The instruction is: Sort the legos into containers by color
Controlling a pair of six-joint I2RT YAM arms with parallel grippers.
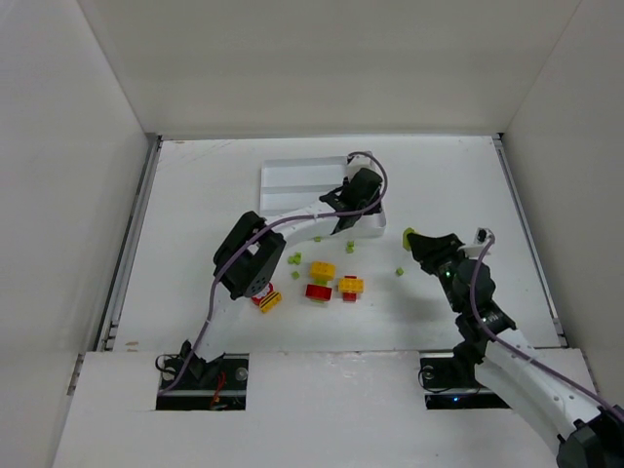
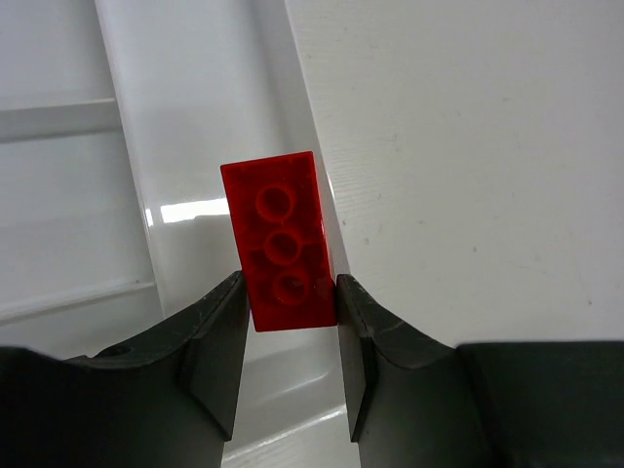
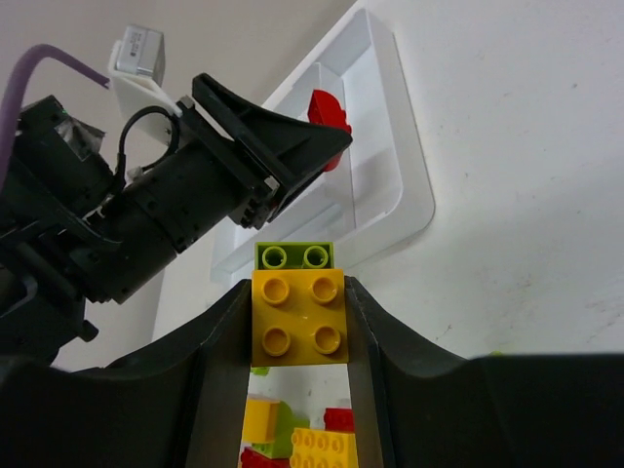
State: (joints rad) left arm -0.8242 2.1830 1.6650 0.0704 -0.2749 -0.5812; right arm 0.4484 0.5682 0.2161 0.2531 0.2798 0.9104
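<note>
Left hand [image 2: 288, 292] is closed on a red brick [image 2: 281, 244], pinched at its lower end, hollow underside facing the wrist camera. It hangs over the right end of the tray [image 2: 175, 117], and the brick's right side lines up with the tray's rim rather than sitting well inside a slot. To place it well, I'd nudge the hand inward toward the slot's middle, lower it, then open the fingers, so the brick doesn't hit the rim and tip out onto the surface [image 1: 195, 195]. Right hand [image 3: 297, 322] is closed on a yellow brick [image 3: 297, 317] with a green brick [image 3: 295, 255] stuck to its far end. It is held up just right of the tray, and this stack probably needs splitting before sorting. The two hands are near each other at the tray's right end, so one should move at a time. The tray lies toward the far edge, about mid-width. The loose bricks [image 1: 322, 283] cluster mid-surface, nearer than the tray, with small green ones scattered around them. No bricks show along the left, right or far edges, so there is room there to retreat.
</note>
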